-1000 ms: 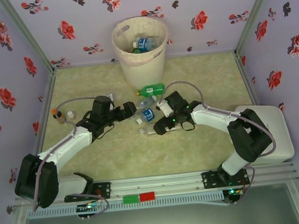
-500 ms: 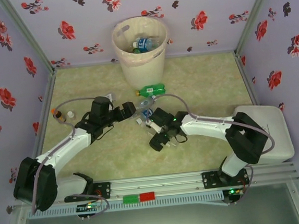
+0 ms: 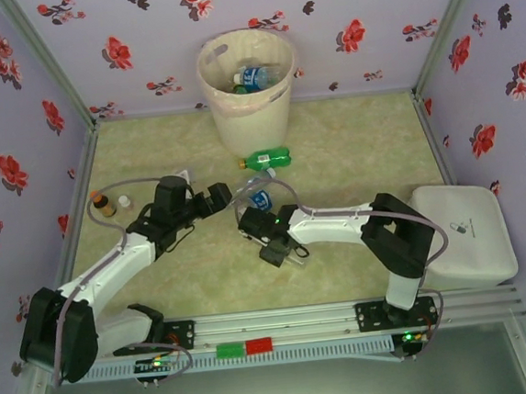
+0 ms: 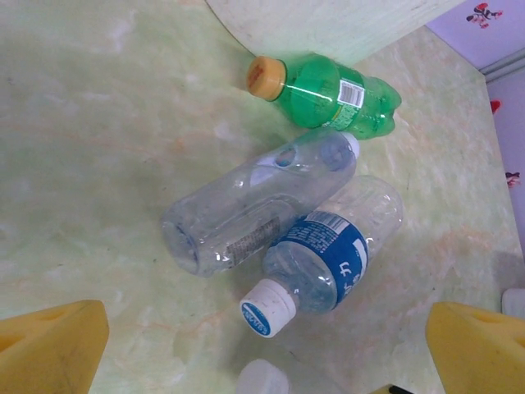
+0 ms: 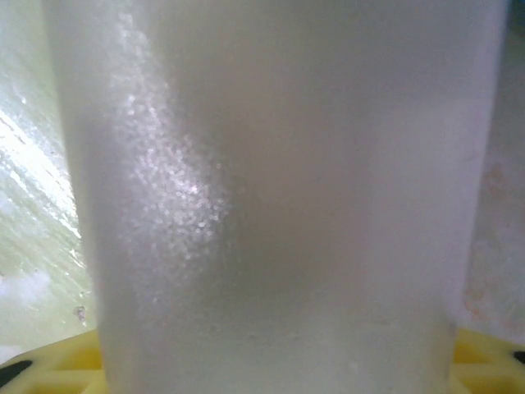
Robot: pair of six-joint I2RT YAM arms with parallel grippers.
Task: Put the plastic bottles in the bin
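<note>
The bin (image 3: 247, 125) stands upright at the far middle of the table (image 3: 360, 142), with bottles (image 3: 254, 78) inside. The left gripper (image 3: 224, 195) hovers with its fingers wide apart. The right gripper (image 3: 248, 220) has a frosted clear bottle (image 5: 279, 205) between its fingers; whether it is clamped cannot be told. The green bottle (image 3: 266, 159) lies left-right just near of the bin, cap pointing left. A blue-labelled bottle (image 4: 328, 254) touches a clear one (image 4: 254, 205) with a see-through label.
</note>
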